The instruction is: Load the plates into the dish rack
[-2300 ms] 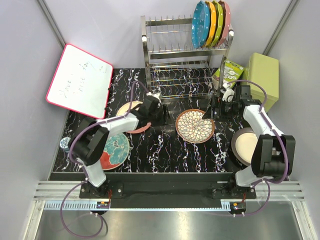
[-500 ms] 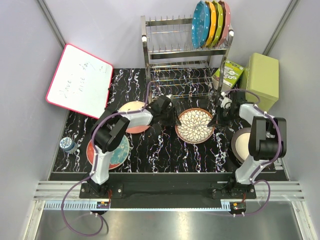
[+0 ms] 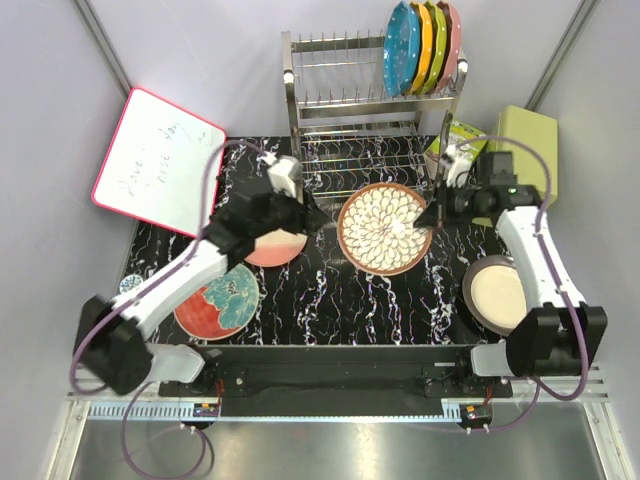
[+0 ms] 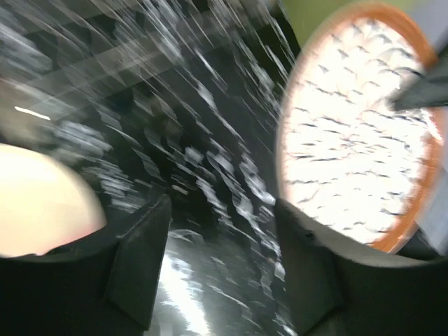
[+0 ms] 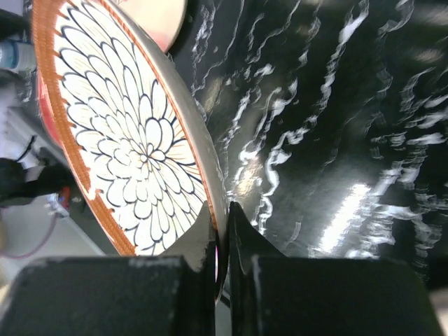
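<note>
- floral-petal plate (image 3: 384,228): brown rim, white petals; centre of the top view, just in front of the dish rack's lower tier, lifted off the table and tilted, face to the camera; not yet in the rack
- right gripper (image 5: 220,241): fingers pinched shut on the plate's rim, one pad on the patterned face, one on the back; in the top view it grips the plate's right edge
- left gripper (image 4: 224,266): jaws spread wide with nothing between them, only the marbled surface; the floral-petal plate sits just beyond one finger, and blur hides whether they touch
- dish rack (image 3: 300,120): two-tier steel wire, top centre of the frame, against the back wall; blue, orange, green and pink plates (image 3: 424,45) stand on edge at the right end of its upper tier
- red plate with teal flower (image 3: 215,300): flat, lower left, partly under the left arm
- pink-and-cream plate (image 3: 270,245): flat, left of centre, half hidden by the left wrist
- cream plate with dark brown rim (image 3: 497,292): flat, lower right
- black marbled table (image 3: 330,290)
- red-framed whiteboard (image 3: 160,160): propped at upper left
- green box (image 3: 528,145): upper right, beside the rack
</note>
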`<state>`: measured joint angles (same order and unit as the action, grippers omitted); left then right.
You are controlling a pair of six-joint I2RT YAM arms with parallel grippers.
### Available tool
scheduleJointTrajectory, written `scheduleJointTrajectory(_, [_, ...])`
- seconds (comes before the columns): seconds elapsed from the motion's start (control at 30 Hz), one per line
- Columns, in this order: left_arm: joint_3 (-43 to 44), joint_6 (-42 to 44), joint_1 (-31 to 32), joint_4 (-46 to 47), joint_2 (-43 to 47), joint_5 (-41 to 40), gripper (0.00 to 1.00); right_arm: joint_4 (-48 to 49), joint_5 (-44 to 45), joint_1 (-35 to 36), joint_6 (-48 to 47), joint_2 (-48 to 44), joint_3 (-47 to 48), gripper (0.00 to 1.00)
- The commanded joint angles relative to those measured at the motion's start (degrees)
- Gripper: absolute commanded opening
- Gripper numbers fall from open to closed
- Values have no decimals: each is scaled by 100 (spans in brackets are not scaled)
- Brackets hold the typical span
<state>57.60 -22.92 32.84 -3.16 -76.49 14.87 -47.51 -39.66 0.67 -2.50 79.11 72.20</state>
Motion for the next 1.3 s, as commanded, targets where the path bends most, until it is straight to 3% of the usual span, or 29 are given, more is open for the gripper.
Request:
scheduleJointTrajectory(0.0, [-135,1349,-445,-238,1214,-1837,70,-856,553,-94,-330,-441,1504,0])
scheduleJointTrajectory(0.2, [-355,2124,-498,288,1795,-2656,73,-664,1862,521,144,-107,3684,0])
scheduleJointTrajectory(0.47, [-531,2204,-498,439,2111,-2534,74,-725,3094,1523,602,1061,6652,0])
scheduleJointTrajectory(0.63, [-706,2081,-507,465,2226,-2516,74,3,4359,1963,278,1877,7850,0])
scheduleJointTrajectory(0.73, [-794,2011,-498,509,2278,-2445,74,819,5519,2525,-397,2291,8476,0])
scheduleJointTrajectory(0.83, [-865,1984,-498,536,2322,-2419,74,2338,6652,3077,-1178,2372,8093,0])
scheduleJointTrajectory(0.93, [-944,1993,-507,553,2401,-2419,74,4332,7584,3578,-2363,2363,7339,0])
scheduleJointTrajectory(0.97, [-970,1993,-498,553,2419,-2419,74,5817,7900,3703,-2769,2389,7125,0])
scheduleJointTrajectory(1.0, [-1014,1984,-507,553,2428,-2410,74,6310,8051,3791,-3173,2442,7019,0])
scheduleJointTrajectory(1.07, [-1049,1949,-515,562,2489,-2349,75,7066,8209,3975,-3905,2775,7254,0])
scheduleJointTrajectory(1.2, [-1190,1782,-542,580,2560,-2278,75,7404,8597,4134,-4503,3715,8624,0])
scheduleJointTrajectory(1.27, [-1225,1738,-542,571,2612,-2235,75,8024,8563,4178,-5091,4172,9004,0])
